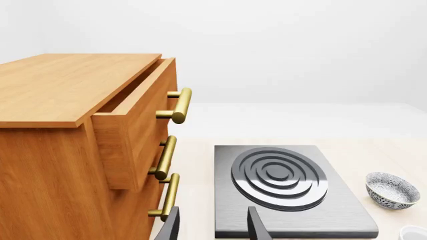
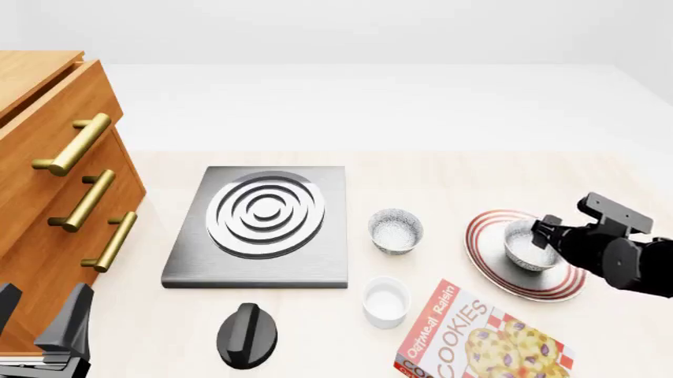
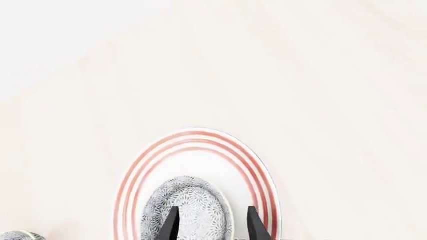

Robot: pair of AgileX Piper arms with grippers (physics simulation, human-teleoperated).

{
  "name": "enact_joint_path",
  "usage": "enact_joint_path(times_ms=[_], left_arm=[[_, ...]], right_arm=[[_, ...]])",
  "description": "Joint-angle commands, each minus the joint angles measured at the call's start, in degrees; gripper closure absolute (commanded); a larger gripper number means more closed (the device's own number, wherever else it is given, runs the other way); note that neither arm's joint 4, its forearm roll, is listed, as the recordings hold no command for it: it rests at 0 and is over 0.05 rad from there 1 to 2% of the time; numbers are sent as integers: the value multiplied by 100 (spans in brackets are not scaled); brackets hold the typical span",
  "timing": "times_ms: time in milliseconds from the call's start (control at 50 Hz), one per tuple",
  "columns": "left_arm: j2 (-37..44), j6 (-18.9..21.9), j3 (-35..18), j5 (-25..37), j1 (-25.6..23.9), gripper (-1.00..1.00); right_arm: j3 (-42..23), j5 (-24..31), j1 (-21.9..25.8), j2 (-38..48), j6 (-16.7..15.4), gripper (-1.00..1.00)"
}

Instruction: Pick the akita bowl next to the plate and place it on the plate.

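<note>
Now that the right gripper (image 2: 538, 234) had released the akita bowl on the plate (image 2: 486, 260), placement was complete; next: move the arm away.

Your right claw (image 2: 540, 233) and the arm behind it are matte black, built from rounded, blocky housings with a small boxy module on top. Your left claw (image 2: 42, 319) shows dark grey, flat, wedge-shaped fingers. In both wrist views your fingers (image 3: 171, 225) read as thin black blades tapering toward their tips.
</note>
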Motion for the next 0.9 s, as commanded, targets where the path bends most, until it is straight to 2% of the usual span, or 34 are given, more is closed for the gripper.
enact_joint_path(times_ms=[20,280,380,400,620,900], left_arm=[[0,0,0,0,0,-100],[0,0,0,0,0,-100],[0,0,0,0,0,-100],[0,0,0,0,0,-100],[0,0,0,0,0,-100],[0,0,0,0,0,-100]], right_arm=[[-39,258,49,-360,200,-100],[189,551,145,-1613,266,-100],[243,758,300,-1984,415,-100],[287,836,338,-2321,443,-100],[496,1182,567,-3609,753,-100],[724,1333,568,-4726,772,-100]])
